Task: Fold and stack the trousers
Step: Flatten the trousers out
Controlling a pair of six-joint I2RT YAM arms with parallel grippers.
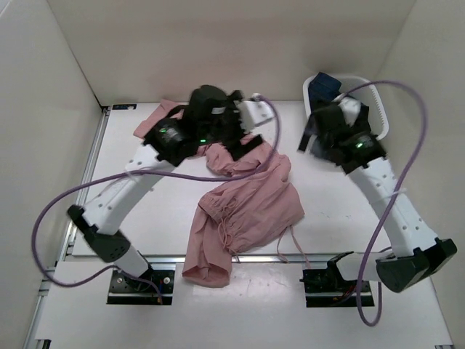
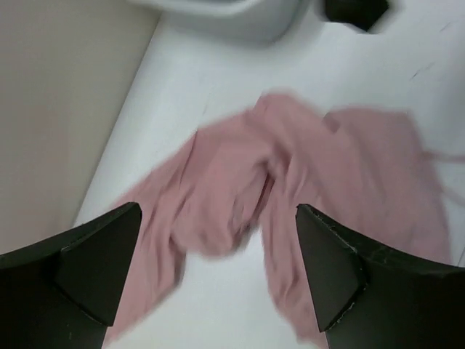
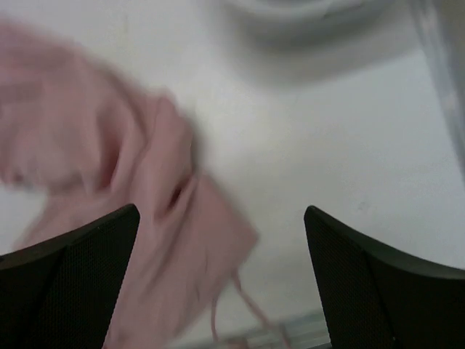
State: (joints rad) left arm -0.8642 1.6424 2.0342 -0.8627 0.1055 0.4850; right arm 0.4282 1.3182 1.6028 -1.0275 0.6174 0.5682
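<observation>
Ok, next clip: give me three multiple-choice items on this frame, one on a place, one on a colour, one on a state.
1. Where does the white basket stand?
A. at the far right of the table
B. at the near left corner
C. under the trousers

2. What colour are the trousers?
A. navy
B. green
C. dusty pink

3. How is the left gripper?
A. shut on the trousers
B. open and empty
C. shut on the basket

Key: 1 A, it shows at the top right of the overhead view; 2 C, the cloth is pink in all three views; 3 B, its jaws stand wide apart with nothing between them.
</observation>
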